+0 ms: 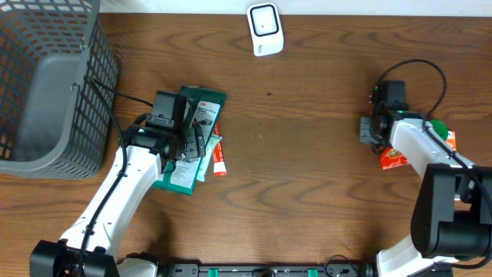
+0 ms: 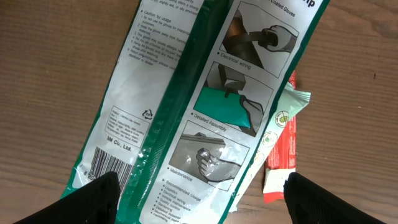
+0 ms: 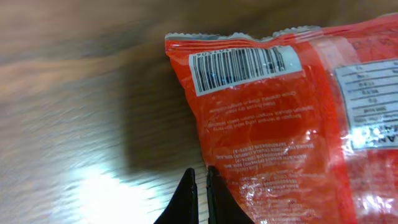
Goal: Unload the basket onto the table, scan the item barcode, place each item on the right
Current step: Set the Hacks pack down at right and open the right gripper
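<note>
Overhead: a brown wooden tabletop point(image 1: 307, 192); a grey mesh plastic basket point(image 1: 46, 85) at far left; a small white barcode scanner point(image 1: 265, 29) at the top edge; the left pincer point(image 1: 192, 138) over green-and-white plastic glove packets point(image 1: 207, 104); a glossy red snack packet point(image 1: 392, 159) at right, beside the right pincer point(image 1: 369, 129).

Left wrist: the left pincer stands wide above the glove packets, holding nothing.

Right wrist: the right pincer's jaws are all but closed at the red packet's edge; whether they pinch it cannot be told; its black barcode point(image 3: 242, 67) faces up.
</note>
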Controlling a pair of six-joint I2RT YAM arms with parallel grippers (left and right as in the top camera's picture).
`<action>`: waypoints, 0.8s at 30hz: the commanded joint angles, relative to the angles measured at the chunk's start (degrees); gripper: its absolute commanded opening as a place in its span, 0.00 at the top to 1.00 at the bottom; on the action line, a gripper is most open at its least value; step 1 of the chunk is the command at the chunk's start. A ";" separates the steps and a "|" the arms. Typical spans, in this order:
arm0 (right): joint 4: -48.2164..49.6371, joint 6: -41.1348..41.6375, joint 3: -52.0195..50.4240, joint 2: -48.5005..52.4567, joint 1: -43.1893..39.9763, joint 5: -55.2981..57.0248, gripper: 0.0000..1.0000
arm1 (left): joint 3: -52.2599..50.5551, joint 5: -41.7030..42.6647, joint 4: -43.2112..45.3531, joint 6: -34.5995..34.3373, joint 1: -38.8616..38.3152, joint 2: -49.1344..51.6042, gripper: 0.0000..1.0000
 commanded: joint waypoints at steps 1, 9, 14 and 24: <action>0.76 6.95 -0.35 0.11 -2.21 1.53 0.95 | -0.11 -0.31 -0.02 0.11 0.04 0.13 0.15; -0.17 8.44 -0.35 0.09 -5.86 1.90 0.90 | -0.11 -0.31 -0.02 0.11 0.04 0.13 0.15; -0.46 5.16 -0.04 -2.93 -5.62 -4.31 0.84 | -0.11 -0.31 -0.02 0.11 0.04 0.13 0.15; -6.97 5.20 -0.20 -15.04 -5.68 2.14 0.99 | -0.11 -0.31 -0.04 0.11 0.04 0.13 0.15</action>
